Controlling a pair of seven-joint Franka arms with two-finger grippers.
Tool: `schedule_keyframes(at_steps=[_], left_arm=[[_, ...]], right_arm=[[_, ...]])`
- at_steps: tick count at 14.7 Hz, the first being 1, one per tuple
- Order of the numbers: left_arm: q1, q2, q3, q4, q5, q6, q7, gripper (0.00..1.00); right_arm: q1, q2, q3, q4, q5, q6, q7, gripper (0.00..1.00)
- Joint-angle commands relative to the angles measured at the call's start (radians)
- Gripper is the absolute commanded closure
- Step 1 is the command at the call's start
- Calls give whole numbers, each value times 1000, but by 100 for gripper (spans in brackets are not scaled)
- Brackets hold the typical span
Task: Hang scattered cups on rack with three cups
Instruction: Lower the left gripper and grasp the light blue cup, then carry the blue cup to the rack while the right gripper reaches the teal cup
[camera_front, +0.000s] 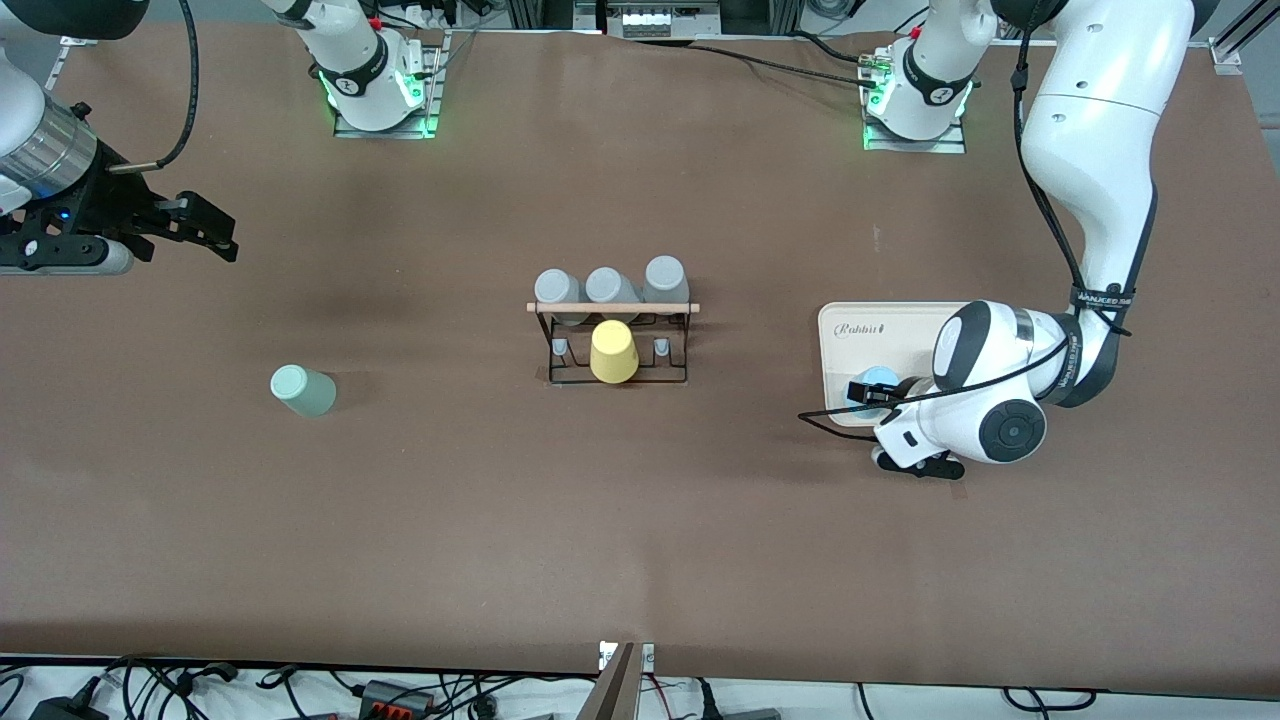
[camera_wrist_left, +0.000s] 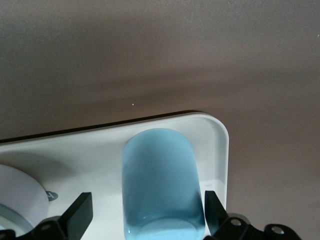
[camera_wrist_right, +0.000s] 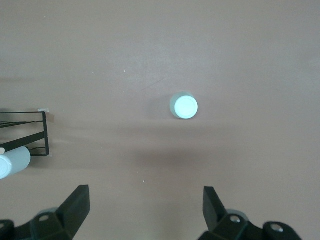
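The left pincer (camera_front: 878, 393) is low over the cream tray (camera_front: 880, 325), its fingers (camera_wrist_left: 80, 212) spread wide on either side of the blue cup (camera_wrist_left: 162, 182), flanking it without clearly touching; the cup stands upside down on the tray near the corner toward the rack; a white bowl (camera_wrist_left: 17, 195) sits beside it on the tray; the tray lies on the table (camera_front: 640, 520) toward the left arm's end. The right pincer (camera_front: 205, 228) waits in the air over the right arm's end of the table, fingers wide apart and holding nothing; the mint cup (camera_front: 303, 390) stands upside down on the table, well apart from the rack. The rack (camera_front: 612, 345) is mid-table, three grey cups (camera_front: 608, 286) on its pegs by the wooden rod (camera_front: 612, 308); a yellow cup (camera_front: 612, 352) sits on the nearer row.
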Motion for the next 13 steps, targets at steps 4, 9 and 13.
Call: schedule_keyframes(at_steps=[4, 9, 13], left_arm=[[-12, -17, -19, 13, -12, -3, 22, 94], [-15, -23, -62, 71, -14, -8, 13, 99], [-66, -23, -110, 177, -29, -13, -25, 99]], right_arm=[[17, 3, 4, 18, 8, -22, 4, 0], [15, 24, 4, 18, 8, -14, 2, 0], [12, 51, 2, 13, 2, 1, -15, 0]])
